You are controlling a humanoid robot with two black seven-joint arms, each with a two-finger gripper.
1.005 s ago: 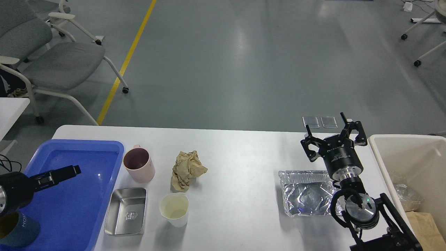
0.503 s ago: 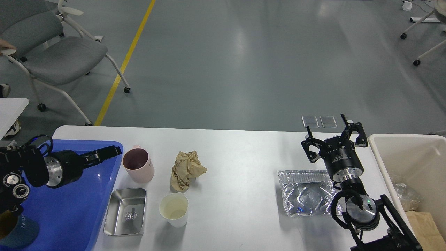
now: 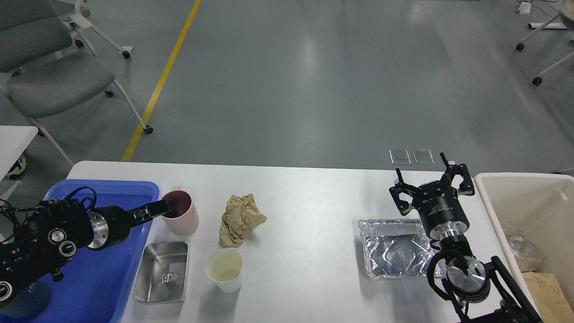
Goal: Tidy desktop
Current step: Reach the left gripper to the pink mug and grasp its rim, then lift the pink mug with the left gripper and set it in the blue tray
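The white desktop [image 3: 309, 197] holds a pink mug [image 3: 183, 220], a crumpled brown paper [image 3: 241, 218], a cream paper cup [image 3: 224, 270], a small steel tray [image 3: 163, 272] and a crinkled foil tray [image 3: 394, 247]. My left gripper [image 3: 161, 208] reaches in from the left over the blue tray [image 3: 107, 273]; its tips are at the mug's near rim, seen side-on, so the fingers cannot be told apart. My right gripper [image 3: 428, 178] is open and empty, fingers spread, just behind the foil tray at the far right.
A cream-coloured bin [image 3: 524, 197] with some waste in it stands off the table's right end. A dark blue cup [image 3: 24, 305] sits in the blue tray's near left corner. Grey wheeled chairs [image 3: 54, 80] stand on the floor at back left.
My left arm has swung right from over the blue tray until its tips reach the pink mug's rim. My right gripper has hardly moved. A chair at back left has shifted.
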